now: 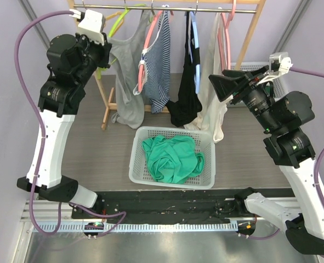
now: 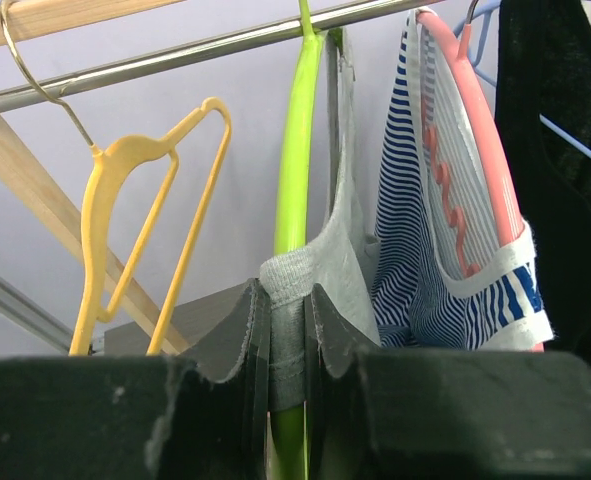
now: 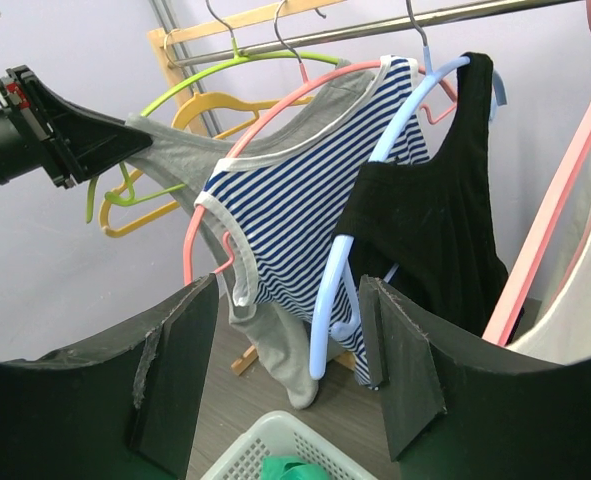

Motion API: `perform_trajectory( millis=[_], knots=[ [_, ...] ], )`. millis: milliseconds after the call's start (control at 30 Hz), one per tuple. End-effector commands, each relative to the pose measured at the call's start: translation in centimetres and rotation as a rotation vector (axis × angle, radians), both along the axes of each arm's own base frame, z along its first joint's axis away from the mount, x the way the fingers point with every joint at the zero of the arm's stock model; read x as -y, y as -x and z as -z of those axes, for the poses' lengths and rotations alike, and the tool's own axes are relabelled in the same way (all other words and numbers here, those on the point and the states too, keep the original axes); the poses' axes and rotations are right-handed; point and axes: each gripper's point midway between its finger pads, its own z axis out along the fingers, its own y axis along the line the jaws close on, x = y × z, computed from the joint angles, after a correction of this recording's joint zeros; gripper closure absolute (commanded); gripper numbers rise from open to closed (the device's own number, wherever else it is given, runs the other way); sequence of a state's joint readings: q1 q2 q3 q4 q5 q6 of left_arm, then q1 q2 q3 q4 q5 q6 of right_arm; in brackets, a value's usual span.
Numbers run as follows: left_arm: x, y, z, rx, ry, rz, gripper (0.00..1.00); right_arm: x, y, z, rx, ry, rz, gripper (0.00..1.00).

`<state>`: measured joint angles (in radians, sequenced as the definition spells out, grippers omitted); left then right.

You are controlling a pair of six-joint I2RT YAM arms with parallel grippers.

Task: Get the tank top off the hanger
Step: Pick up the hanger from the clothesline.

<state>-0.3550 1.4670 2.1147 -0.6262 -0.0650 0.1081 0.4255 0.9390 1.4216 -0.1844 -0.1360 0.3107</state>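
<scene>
The grey tank top (image 1: 128, 82) hangs on a lime green hanger (image 1: 116, 24) at the left of the rail. My left gripper (image 1: 108, 55) is shut on its shoulder strap. In the left wrist view the grey strap (image 2: 320, 265) is pinched between the jaws (image 2: 288, 300), with the green hanger (image 2: 297, 150) running down between them. In the right wrist view the strap (image 3: 175, 150) is stretched left but still around the hanger (image 3: 235, 62). My right gripper (image 1: 216, 87) is open and empty (image 3: 287, 290), facing the hung clothes from the right.
On the wooden rack's rail (image 1: 167, 8) also hang an empty yellow hanger (image 2: 125, 200), a blue-striped top (image 1: 159, 66) on a pink hanger, a black top (image 1: 186, 93) on a blue hanger and a white top (image 1: 214, 104). A white basket (image 1: 137, 148) holds a green garment (image 1: 172, 159).
</scene>
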Motion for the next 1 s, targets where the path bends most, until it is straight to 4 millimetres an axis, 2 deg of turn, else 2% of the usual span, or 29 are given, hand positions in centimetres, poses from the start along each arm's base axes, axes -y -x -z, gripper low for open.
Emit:
perform_trajectory(
  millis=[0,167,200,300,400,533,733,833,900,967],
  knots=[
    [-1.0,1.0,-7.5,0.249,0.119,-0.033,1.00,0.8,0.6,-0.7,0.039,-0.002,0.027,0.34],
    [-1.1,2.6,-9.4,0.297,0.130,-0.008,1.00,0.7,0.4,0.0,0.026,0.012,0.029,0.34],
    [-1.3,3.6,-9.9,0.311,0.130,0.003,1.00,0.7,0.3,0.1,0.021,0.012,0.030,0.34],
    [-1.4,5.5,-9.6,0.304,0.112,0.036,1.00,0.7,0.4,0.2,0.020,0.012,0.027,0.34],
    [-1.8,7.6,-9.0,0.283,0.096,0.058,1.00,0.7,0.4,0.2,0.018,0.011,0.027,0.34],
    [-1.7,9.5,-6.7,0.225,0.060,0.101,1.00,0.7,0.7,-0.1,0.021,0.007,0.019,0.34],
    [-1.4,12.4,-4.4,0.166,-0.024,0.180,1.00,1.0,1.2,-0.9,0.030,0.001,0.022,0.34],
    [-2.3,14.1,-5.6,0.208,-0.017,0.163,1.00,1.0,1.5,-1.2,0.034,0.000,0.016,0.34],
    [-3.3,15.7,-7.9,0.275,0.016,0.140,1.00,0.9,1.6,-1.4,0.037,-0.004,0.010,0.34],
    [-4.1,17.8,-11.5,0.373,0.071,0.135,1.00,0.9,1.7,-1.7,0.040,-0.007,0.008,0.34]
  ],
)
